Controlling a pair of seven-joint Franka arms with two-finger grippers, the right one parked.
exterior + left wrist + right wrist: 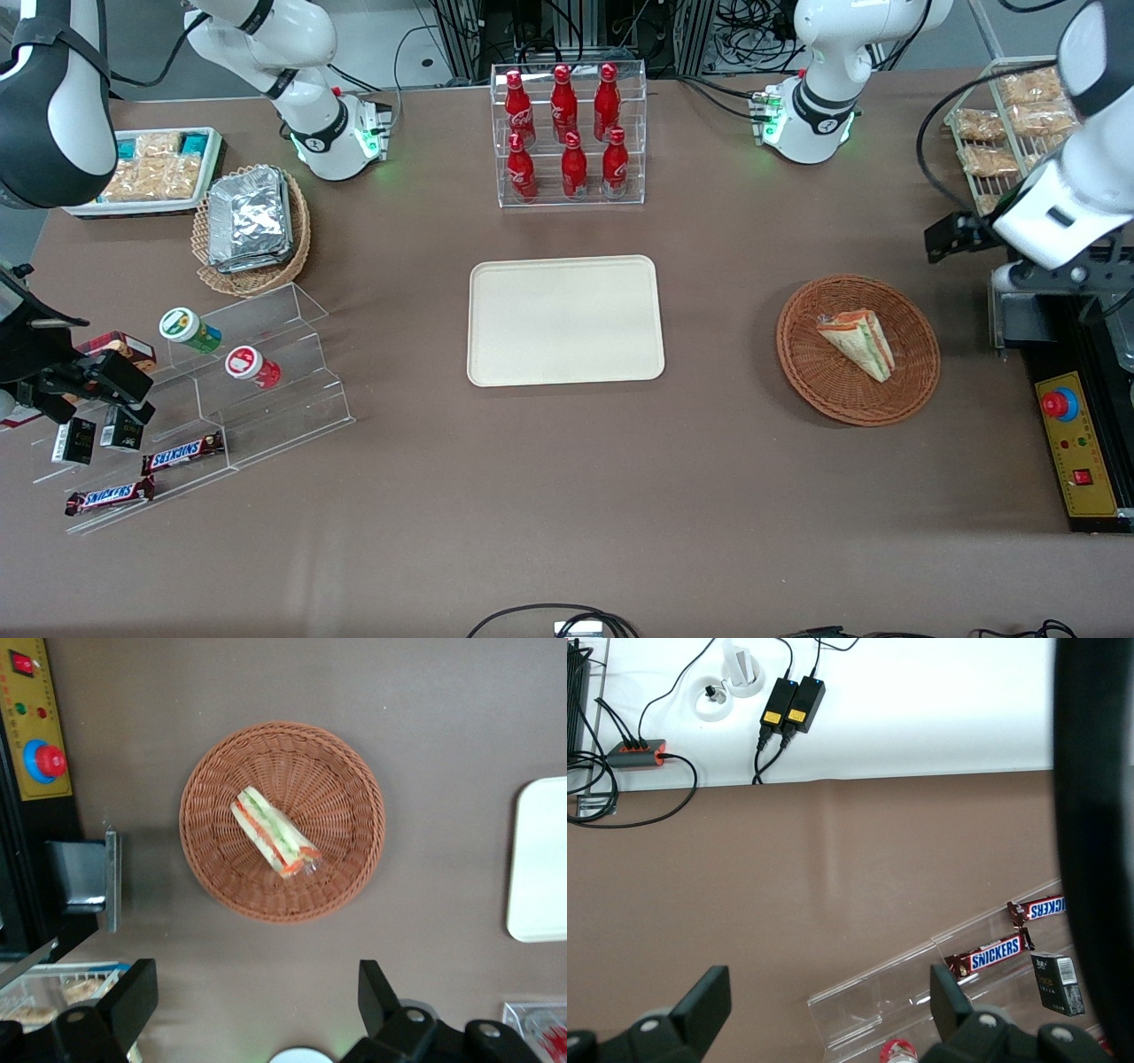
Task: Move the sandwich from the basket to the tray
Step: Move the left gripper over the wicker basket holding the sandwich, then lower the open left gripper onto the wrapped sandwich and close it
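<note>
The sandwich, a wrapped wedge with orange and green layers, lies in the round brown wicker basket. The cream tray lies bare at the table's middle, toward the parked arm from the basket. My left gripper hangs high over the table, open wide with nothing between its fingers. It is well above the basket and slightly farther from the front camera. The left arm reaches in over the working arm's end of the table.
A rack of red bottles stands farther back than the tray. A black-and-yellow control box with a red button and a wire rack of snack packets flank the basket. An oval basket of foil packs and an acrylic stand sit toward the parked arm's end.
</note>
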